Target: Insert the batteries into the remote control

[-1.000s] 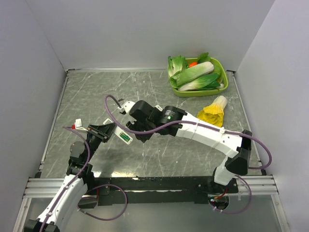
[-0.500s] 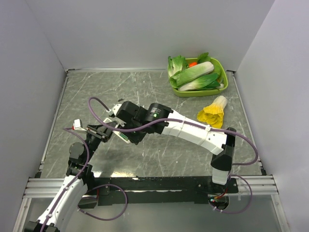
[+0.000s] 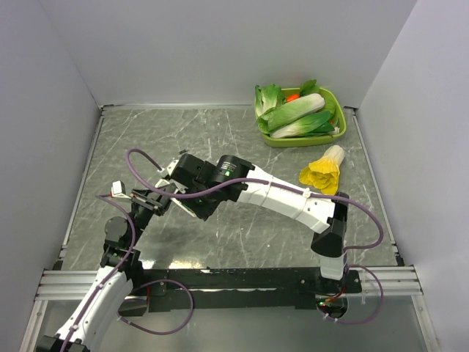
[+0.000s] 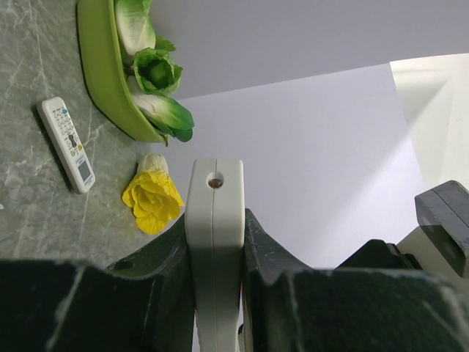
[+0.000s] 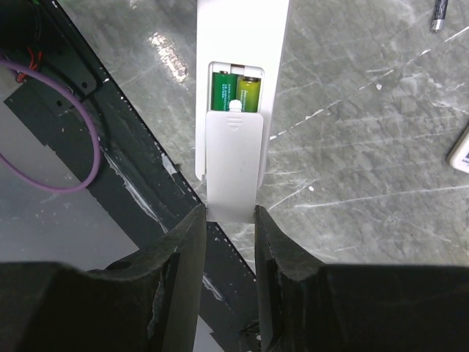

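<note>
In the left wrist view my left gripper [image 4: 215,231] is shut on the slim white remote control [image 4: 214,191], held on edge above the table. The right wrist view looks at the remote control's [image 5: 242,44] back, where two green batteries [image 5: 236,91] lie side by side in the open compartment. My right gripper [image 5: 229,214] is shut on the near end of the white battery cover [image 5: 234,158], which lies over the lower half of the compartment. From above, the left gripper [image 3: 160,199] and right gripper [image 3: 189,204] meet at the table's left, hiding the batteries.
A green tray [image 3: 293,141] of leafy vegetables sits at the back right, with a yellow vegetable [image 3: 322,170] in front of it. A wider white remote [image 4: 66,143] with coloured buttons lies on the marble table. The black rail [image 5: 124,125] runs along the near edge.
My right arm has shifted slightly left, with the cover over the lower half of the compartment. The green batteries seen from above are now hidden by my right gripper. The left arm has stayed put.
</note>
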Available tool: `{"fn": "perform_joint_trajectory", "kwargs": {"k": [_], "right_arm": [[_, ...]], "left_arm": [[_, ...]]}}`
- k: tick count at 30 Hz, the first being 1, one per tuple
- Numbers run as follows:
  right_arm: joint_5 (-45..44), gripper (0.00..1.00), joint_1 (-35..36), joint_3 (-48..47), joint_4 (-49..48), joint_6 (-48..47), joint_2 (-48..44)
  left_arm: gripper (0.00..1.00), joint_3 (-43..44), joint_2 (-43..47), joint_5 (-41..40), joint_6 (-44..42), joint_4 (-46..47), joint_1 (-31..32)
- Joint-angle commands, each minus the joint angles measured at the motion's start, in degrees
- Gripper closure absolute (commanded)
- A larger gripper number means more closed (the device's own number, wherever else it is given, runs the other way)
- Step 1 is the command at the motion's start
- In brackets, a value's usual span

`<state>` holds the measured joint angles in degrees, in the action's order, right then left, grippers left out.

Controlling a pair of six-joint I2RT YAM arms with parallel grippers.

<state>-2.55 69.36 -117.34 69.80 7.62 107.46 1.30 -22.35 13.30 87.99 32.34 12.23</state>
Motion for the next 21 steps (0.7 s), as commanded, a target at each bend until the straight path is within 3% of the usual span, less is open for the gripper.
{"fn": "perform_joint_trajectory", "kwargs": {"k": [1, 21], "right_arm": [[-1.8, 0.85, 0.5, -3.1, 2.2, 0.5, 1.4], [-3.8, 0.84, 0.5, -6.8, 5.7, -0.1, 5.0]], "left_arm": [[0.98, -11.3, 0.5, -2.7, 0.6, 3.5, 1.3], [0.98, -10.4, -3.0, -7.3, -1.3, 4.1, 5.9]]}}
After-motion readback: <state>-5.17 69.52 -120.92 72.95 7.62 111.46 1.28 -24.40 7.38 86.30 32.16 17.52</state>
